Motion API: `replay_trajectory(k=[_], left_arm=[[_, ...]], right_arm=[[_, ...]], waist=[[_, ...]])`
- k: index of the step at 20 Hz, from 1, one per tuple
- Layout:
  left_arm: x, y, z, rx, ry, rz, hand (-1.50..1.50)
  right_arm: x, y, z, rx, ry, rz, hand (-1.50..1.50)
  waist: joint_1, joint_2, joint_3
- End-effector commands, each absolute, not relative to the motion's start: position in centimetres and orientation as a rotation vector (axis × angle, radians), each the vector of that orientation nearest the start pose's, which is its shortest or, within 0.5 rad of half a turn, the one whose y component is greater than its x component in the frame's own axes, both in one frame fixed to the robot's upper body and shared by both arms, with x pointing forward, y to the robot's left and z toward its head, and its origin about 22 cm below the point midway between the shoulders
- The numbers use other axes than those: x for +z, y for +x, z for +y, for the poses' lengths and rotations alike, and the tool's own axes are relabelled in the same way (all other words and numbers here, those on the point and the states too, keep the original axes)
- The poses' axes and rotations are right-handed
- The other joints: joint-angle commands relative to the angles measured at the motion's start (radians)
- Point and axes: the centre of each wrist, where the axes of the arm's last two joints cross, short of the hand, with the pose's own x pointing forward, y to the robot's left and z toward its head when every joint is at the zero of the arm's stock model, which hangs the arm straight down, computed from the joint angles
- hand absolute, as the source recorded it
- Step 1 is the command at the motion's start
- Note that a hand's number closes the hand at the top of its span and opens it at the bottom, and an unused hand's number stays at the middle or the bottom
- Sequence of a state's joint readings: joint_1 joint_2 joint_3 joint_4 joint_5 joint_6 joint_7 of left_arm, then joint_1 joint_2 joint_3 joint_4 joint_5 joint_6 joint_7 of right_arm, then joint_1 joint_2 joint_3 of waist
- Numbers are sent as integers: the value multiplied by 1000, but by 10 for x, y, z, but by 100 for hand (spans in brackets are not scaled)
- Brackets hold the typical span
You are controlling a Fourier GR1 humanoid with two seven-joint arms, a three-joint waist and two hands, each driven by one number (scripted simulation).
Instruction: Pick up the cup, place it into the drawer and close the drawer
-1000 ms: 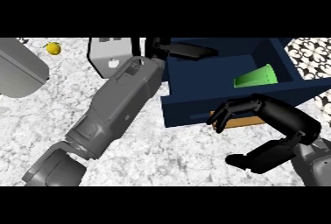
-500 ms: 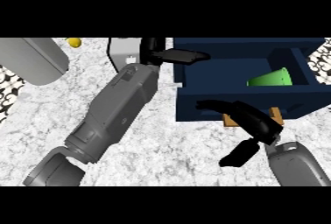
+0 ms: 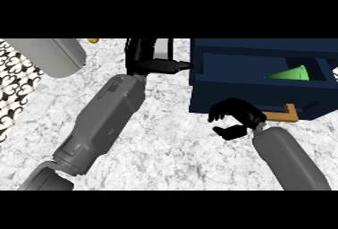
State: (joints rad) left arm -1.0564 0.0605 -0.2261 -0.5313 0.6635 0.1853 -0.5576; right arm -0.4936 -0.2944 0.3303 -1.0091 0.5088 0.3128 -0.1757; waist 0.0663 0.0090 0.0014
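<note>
The green cup (image 3: 290, 74) lies tilted inside the open drawer (image 3: 257, 96). The right hand (image 3: 234, 117) is partly open and empty at the drawer's front, beside its handle (image 3: 280, 116). The left hand (image 3: 153, 62) rests released against the drawer's left side

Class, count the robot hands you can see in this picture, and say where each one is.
2. The left hand is at the top, by the left wall of the drawer. The right hand is at the drawer's front, beside the handle.

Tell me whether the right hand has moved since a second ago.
Yes. The right hand shifted leftward along the drawer front, now left of the wooden handle.
</note>
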Motion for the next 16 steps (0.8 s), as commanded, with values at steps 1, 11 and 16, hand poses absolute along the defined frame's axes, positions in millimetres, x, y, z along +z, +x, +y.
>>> replay_trajectory(k=[1,11,16], left_arm=[[82,429,109,80,-352,-1928,-150],[65,419,148,53,-388,-1899,-150],[69,419,150,55,-401,-1891,-150]], right_arm=[[-12,370,-220,1239,-178,-1354,150],[56,424,-282,945,-313,-1580,150],[87,437,-290,866,-358,-1597,150]], waist=[[32,8,2],[93,25,5],[110,37,5]])
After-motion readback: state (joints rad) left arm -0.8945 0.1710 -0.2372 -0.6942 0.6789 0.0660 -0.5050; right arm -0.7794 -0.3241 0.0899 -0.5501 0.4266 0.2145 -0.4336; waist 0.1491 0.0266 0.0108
